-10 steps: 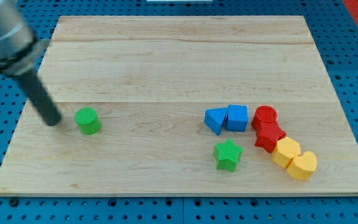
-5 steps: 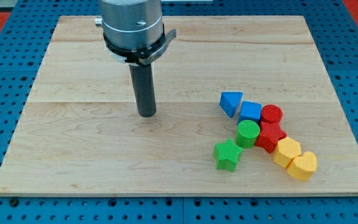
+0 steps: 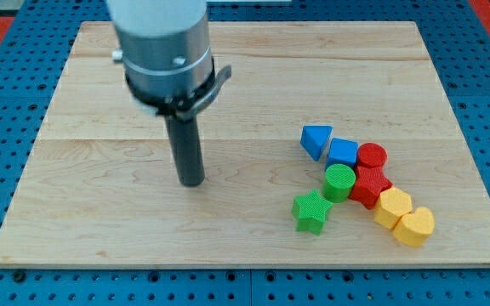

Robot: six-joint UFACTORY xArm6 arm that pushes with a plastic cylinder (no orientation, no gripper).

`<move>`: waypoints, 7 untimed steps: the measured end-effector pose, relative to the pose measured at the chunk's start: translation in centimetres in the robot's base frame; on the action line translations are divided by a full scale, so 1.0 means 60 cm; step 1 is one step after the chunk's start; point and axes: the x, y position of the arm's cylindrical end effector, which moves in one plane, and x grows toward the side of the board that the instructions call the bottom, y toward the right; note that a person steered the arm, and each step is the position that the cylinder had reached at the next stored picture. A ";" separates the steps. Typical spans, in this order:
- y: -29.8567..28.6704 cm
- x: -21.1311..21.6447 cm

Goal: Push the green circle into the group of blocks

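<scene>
A dark rod hangs from the robot arm over a pale wooden worktop (image 3: 228, 76), its tip (image 3: 192, 182) resting on bare wood left of centre and well apart from every block. The arm carries no jaws, only this straight rod, so there is nothing to spread or press together. Over on the right of the board, the green circle (image 3: 339, 181) stands inside the cluster of blocks: it touches the red star-like block (image 3: 369, 186) on its right, sits just below the blue cube (image 3: 343, 152), and has the green star (image 3: 310, 211) just beside it, nearer and slightly left. A blue triangle (image 3: 316, 139) lies at the far left edge of the group, close against the blue cube. A red cylinder (image 3: 372, 156) stands right of the blue cube and above the red star-like block. Two yellow blocks finish the line toward the near right: a rounded yellow block (image 3: 392, 206) pressed against a yellow heart (image 3: 413, 225). The worktop rests on a blue perforated base (image 3: 483, 102).
</scene>
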 end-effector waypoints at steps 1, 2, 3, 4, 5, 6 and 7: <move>0.035 0.065; 0.041 0.068; 0.041 0.068; 0.041 0.068; 0.068 0.137; 0.078 0.155; 0.140 0.156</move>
